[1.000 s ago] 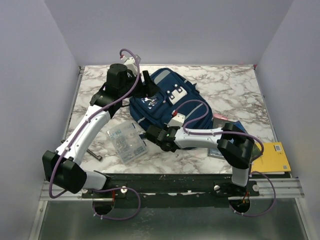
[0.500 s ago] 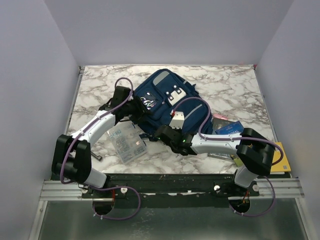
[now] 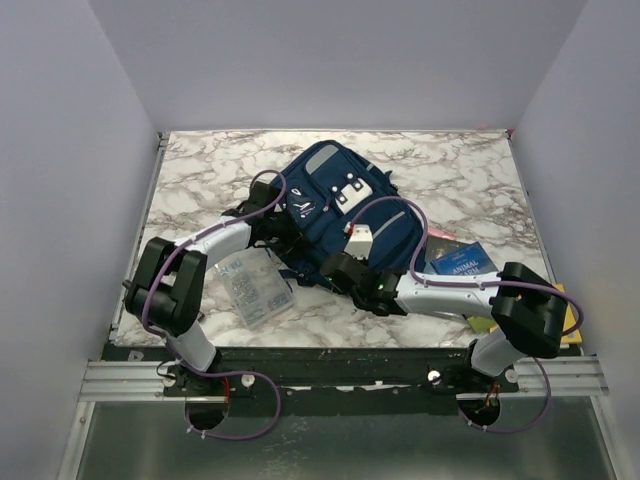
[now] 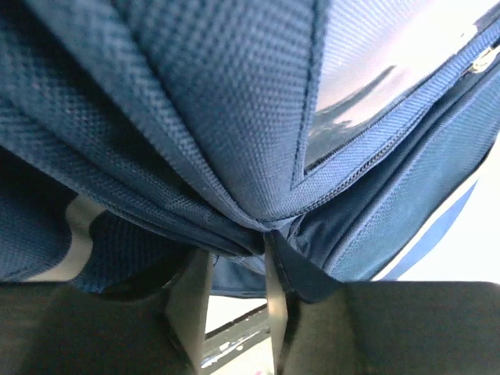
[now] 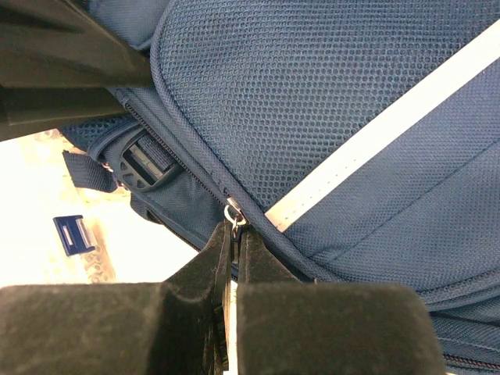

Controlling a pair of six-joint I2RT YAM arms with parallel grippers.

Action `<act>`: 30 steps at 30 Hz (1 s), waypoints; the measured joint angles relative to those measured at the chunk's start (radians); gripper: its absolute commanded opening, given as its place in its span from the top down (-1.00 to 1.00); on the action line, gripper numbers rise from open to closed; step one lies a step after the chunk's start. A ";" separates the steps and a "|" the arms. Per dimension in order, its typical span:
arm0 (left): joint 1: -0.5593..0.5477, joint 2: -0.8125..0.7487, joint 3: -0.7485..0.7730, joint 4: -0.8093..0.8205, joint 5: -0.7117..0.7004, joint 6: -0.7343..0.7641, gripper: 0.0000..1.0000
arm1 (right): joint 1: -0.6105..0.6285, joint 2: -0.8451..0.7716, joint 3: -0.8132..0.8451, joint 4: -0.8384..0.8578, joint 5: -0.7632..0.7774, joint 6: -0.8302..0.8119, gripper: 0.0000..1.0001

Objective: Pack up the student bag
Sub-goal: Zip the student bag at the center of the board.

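The navy student bag (image 3: 335,200) lies at the middle of the marble table, front pockets up. My left gripper (image 3: 283,238) is at the bag's left near edge. In the left wrist view (image 4: 232,258) its jaws are closed on a gathered fold of the bag's fabric (image 4: 234,117), with a narrow gap lower down between the fingers. My right gripper (image 3: 337,268) is at the bag's near edge. In the right wrist view (image 5: 236,234) it is shut on a metal zipper pull (image 5: 233,212) beside a grey stripe (image 5: 375,133).
A clear plastic box (image 3: 255,285) lies just left of the bag's near end. A blue book (image 3: 460,262) and a pink item (image 3: 440,237) lie to the right, and a yellow book (image 3: 565,305) sits at the near right edge. A loose strap buckle (image 5: 72,233) lies on the table.
My left arm has come down from above the bag to its left near edge and taken hold of fabric. My right gripper has stayed at the bag's near edge.
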 measured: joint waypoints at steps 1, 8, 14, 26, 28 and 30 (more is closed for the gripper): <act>0.000 0.009 0.002 0.000 -0.008 -0.002 0.80 | 0.000 -0.006 -0.005 0.002 -0.001 -0.003 0.99; 0.004 0.030 0.033 -0.013 -0.027 -0.011 1.00 | -0.001 -0.016 -0.011 0.007 -0.006 -0.021 0.99; 0.039 0.026 0.072 -0.032 -0.032 0.033 1.00 | -0.001 -0.103 -0.082 -0.064 0.037 0.040 0.99; 0.051 0.035 0.166 -0.100 0.065 0.166 1.00 | -0.043 -0.322 -0.155 -0.215 0.111 0.104 0.99; 0.051 0.035 0.176 -0.101 0.076 0.181 1.00 | -0.076 -0.346 -0.169 -0.206 0.091 0.058 0.99; 0.051 0.038 0.189 -0.104 0.079 0.198 1.00 | -0.142 -0.379 -0.191 -0.172 0.029 -0.010 0.99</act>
